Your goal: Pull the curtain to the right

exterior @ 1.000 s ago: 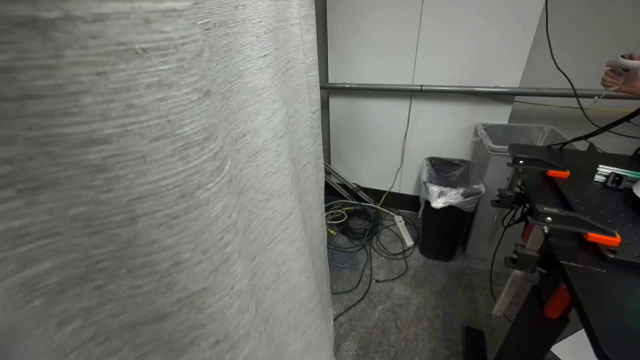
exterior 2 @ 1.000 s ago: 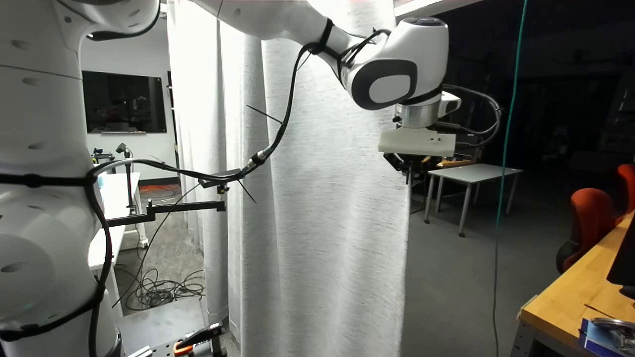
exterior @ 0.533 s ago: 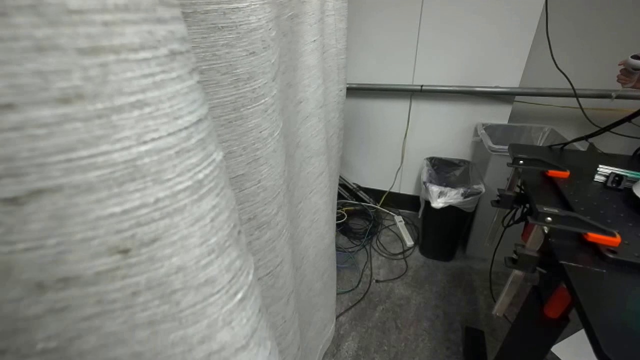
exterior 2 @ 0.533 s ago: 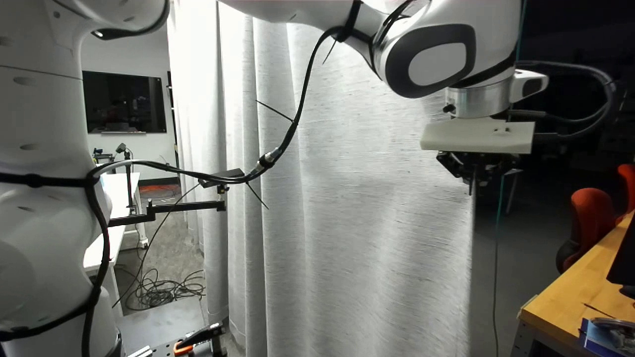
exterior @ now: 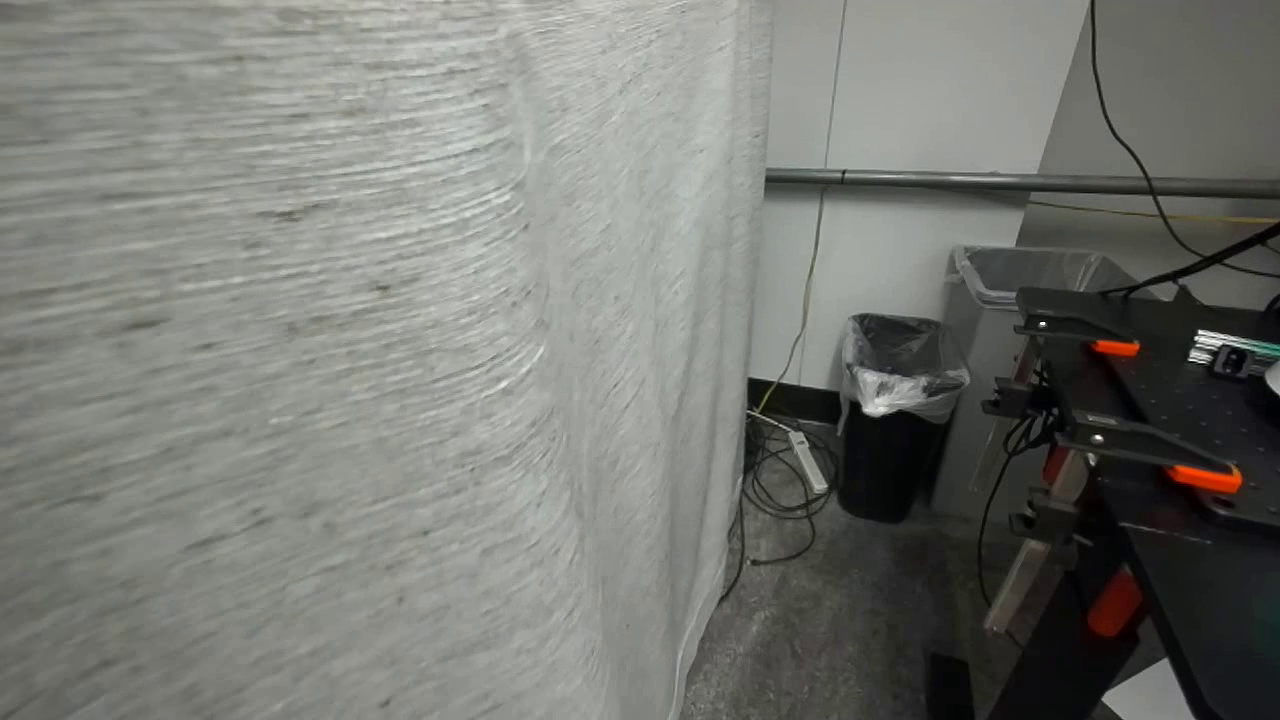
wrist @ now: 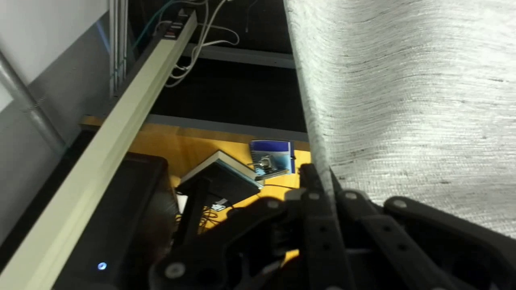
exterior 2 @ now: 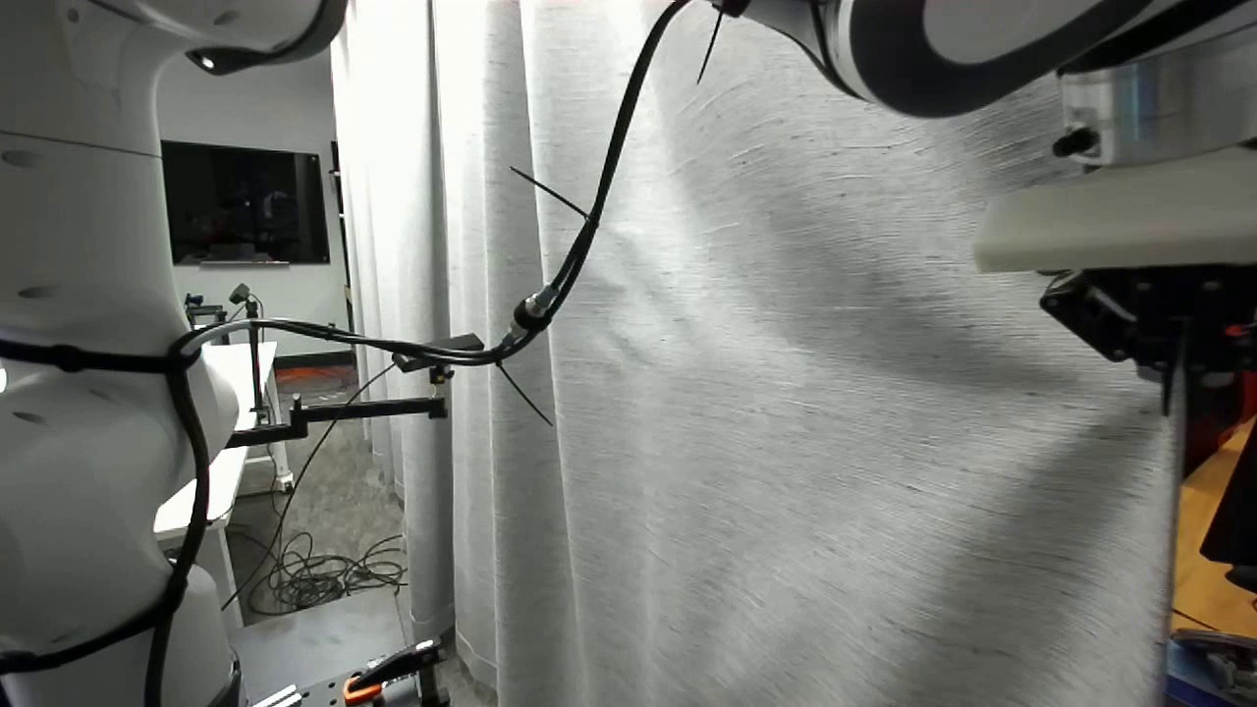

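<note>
The fingers (wrist: 322,237) pinch the vertical edge of the light grey woven curtain (exterior 2: 805,442), which in an exterior view hangs behind the Franka Panda arm (exterior 2: 79,295), spanning from bunched folds to the fingers.

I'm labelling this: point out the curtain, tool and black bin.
Curtain (exterior 2: 786,432), in an exterior view: middle of the fabric.
Tool (wrist: 322,177), in the wrist view: midway between its fingertips.
Black bin (exterior: 885,468), in an exterior view: front wall.

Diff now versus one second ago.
The gripper, still clamped on the curtain, pulled it rightward and closer in an exterior view. In an exterior view the curtain hides more floor cables; a hand left frame. Nothing visibly grasped or released. The black bin stayed put.
</note>
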